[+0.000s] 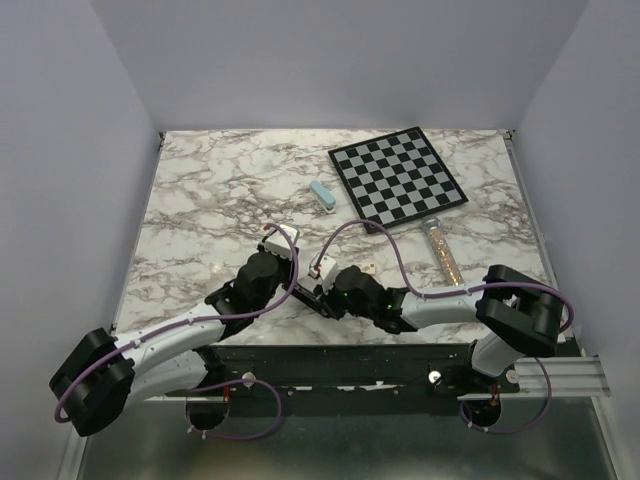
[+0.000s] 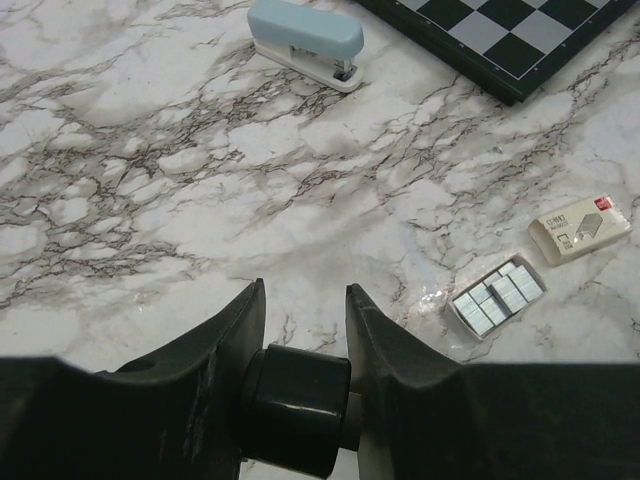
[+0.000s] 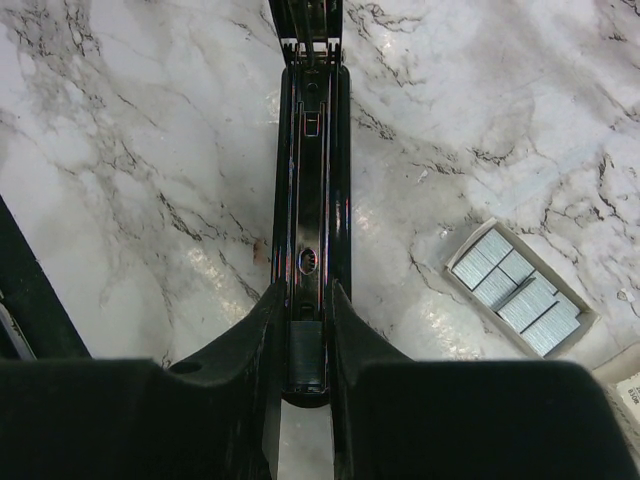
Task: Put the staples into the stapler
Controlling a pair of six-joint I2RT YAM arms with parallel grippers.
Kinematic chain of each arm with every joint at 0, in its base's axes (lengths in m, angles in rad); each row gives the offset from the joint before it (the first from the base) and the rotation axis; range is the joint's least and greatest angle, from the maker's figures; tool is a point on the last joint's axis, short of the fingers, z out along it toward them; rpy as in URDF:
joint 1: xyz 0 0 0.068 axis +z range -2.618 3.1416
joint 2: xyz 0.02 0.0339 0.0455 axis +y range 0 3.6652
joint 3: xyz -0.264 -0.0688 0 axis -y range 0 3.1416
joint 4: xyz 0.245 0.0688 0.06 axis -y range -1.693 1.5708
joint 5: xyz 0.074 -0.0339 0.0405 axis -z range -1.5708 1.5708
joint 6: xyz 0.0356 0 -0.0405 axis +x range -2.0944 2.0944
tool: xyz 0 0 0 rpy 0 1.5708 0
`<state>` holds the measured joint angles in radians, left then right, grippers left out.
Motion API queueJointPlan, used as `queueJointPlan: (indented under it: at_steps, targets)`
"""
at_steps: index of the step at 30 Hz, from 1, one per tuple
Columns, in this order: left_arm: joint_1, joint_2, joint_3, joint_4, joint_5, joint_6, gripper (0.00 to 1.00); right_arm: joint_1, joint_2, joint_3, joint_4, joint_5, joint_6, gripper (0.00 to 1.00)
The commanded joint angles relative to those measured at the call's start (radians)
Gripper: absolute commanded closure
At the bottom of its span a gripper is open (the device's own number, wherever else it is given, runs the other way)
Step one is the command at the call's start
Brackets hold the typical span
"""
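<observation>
1. Two claws work at the near edge: my right claw [image 3: 305, 295] clamps a strip in the black stapler [image 3: 312, 180], which lies open on the table [image 3: 150, 150]; my left claw [image 2: 303, 290] stands half apart around something dark, and I cannot tell whether it grips.
2. I judge the left should hold the stapler's lid up while the right sets one strip squarely.
3. Staples [image 2: 497, 297] lie near the stapler, several strips in one tray [image 3: 588, 322].
4. Farther out: one cream box [image 2: 580, 228], one blue stapler [image 2: 305, 40], one bead tube [image 1: 441, 252], one chessboard [image 2: 520, 45].
</observation>
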<state>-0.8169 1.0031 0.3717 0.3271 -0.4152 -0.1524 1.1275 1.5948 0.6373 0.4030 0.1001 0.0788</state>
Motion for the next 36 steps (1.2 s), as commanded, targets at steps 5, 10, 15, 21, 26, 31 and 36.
queueJointPlan:
  at_steps: [5,10,15,21,26,31,36]
  targets:
    - [0.001,0.051,0.006,0.023,0.174,-0.039,0.72,-0.040,0.025,-0.025,0.128,-0.020,-0.013,0.84]
    - [-0.007,0.080,0.027,-0.008,0.086,-0.041,0.83,-0.052,0.057,-0.007,0.145,-0.020,-0.034,0.72]
    - [-0.005,0.094,0.061,-0.034,-0.051,-0.039,0.89,-0.052,0.030,-0.030,0.149,-0.014,-0.033,0.58]
    - [-0.007,0.123,0.131,-0.082,-0.145,0.034,0.94,-0.055,0.002,-0.059,0.149,0.013,-0.028,0.55]
    - [-0.007,0.134,0.185,-0.135,-0.223,0.091,0.99,-0.064,-0.047,-0.090,0.149,0.023,-0.014,0.45]
    - [-0.007,0.135,0.208,-0.198,-0.255,0.071,0.99,-0.103,-0.165,-0.139,0.151,-0.005,0.094,0.19]
    - [-0.008,0.137,0.213,-0.244,-0.246,-0.007,0.99,-0.172,-0.242,-0.163,0.106,-0.094,0.292,0.16]
